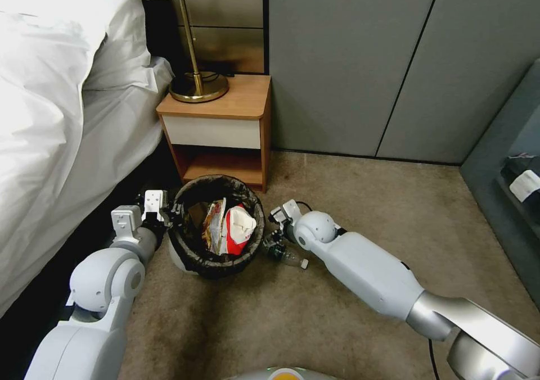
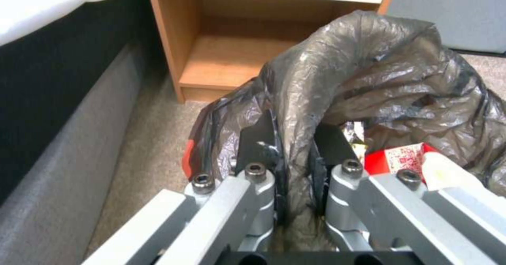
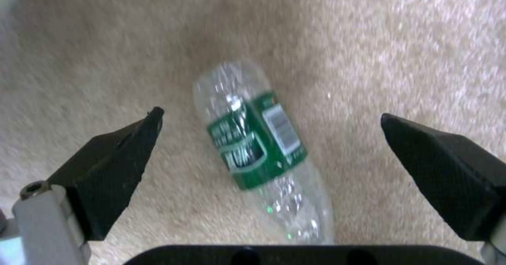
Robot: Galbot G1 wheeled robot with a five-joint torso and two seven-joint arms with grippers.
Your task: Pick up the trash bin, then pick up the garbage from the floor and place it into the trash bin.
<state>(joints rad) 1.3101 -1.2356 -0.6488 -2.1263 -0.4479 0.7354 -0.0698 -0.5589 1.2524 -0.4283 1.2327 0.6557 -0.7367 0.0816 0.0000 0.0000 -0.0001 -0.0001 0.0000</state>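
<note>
While a white bed [image 1: 50, 99] fills the left side of the head view, from about 9 to 11 o'clock, the left arm reaches forward along its edge at roughly 8 o'clock. The left gripper [image 1: 169, 214] sits at the near-left rim of the trash bin [image 1: 216, 225], just left of centre. In the left wrist view its two dark fingers [image 2: 258, 142] are nearly closed, pinching a fold of the dark bag liner [image 2: 369, 71] and the rim beneath it between them. The bin is held up off the tan carpet [image 1: 349, 200] and holds crumpled litter: a red-and-white packet [image 1: 239, 231] and a yellowish wrapper [image 1: 212, 225]. Behind the bin, toward 12 o'clock, stands a wooden nightstand [image 1: 225, 127] with a brass lamp [image 1: 194, 59] on top.

Just right of the bin, near centre, a clear plastic bottle [image 1: 289, 256] with a green label lies on its side on the carpet. The right gripper [image 1: 277, 239] hovers directly over it, close to the bin's right side. In the right wrist view the bottle [image 3: 258, 146] lies between the two black fingers [image 3: 113, 166], which are spread wide apart and touch nothing; open carpet shows on both sides of the bottle. The right arm stretches back toward 4 o'clock.
</note>
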